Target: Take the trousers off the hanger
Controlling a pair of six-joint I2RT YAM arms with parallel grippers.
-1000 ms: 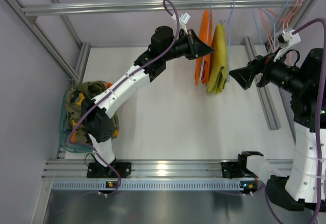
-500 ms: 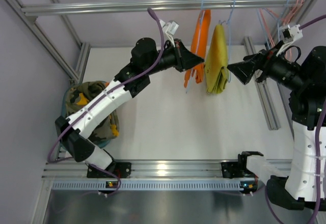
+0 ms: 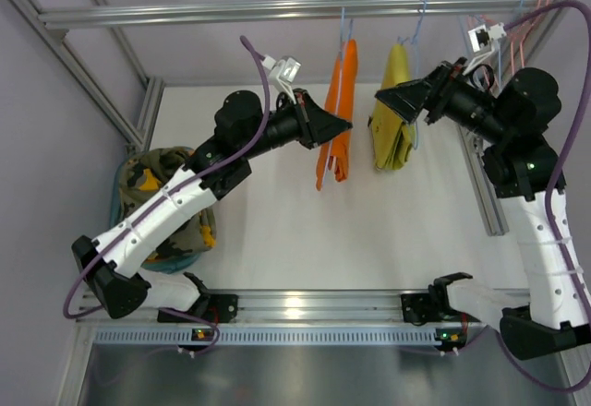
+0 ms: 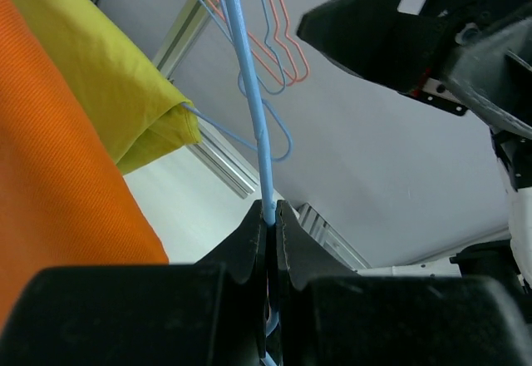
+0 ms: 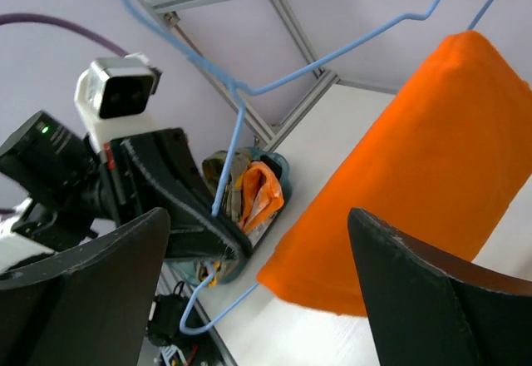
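While the left gripper [image 4: 271,213] clamps its fingers tight on the hanger [image 4: 249,91] wire, the trousers [image 3: 331,152] hang draped over that hanger just beside the fingers, to their left in the wrist view. The right gripper [image 5: 259,216] is spread wide and holds nothing. It faces the trousers from their far side, with yellow-green trousers [image 3: 392,120] close by it.

Trousers [image 5: 416,166] orange, hanger [image 4: 248,91] lt-blue, 2nd pair [image 3: 393,115] yel-green, garment [image 3: 148,171] camo

Left tool [image 4: 268,216] pinched closed, right tool [image 5: 258,215] spread wide, the two facing, apart.
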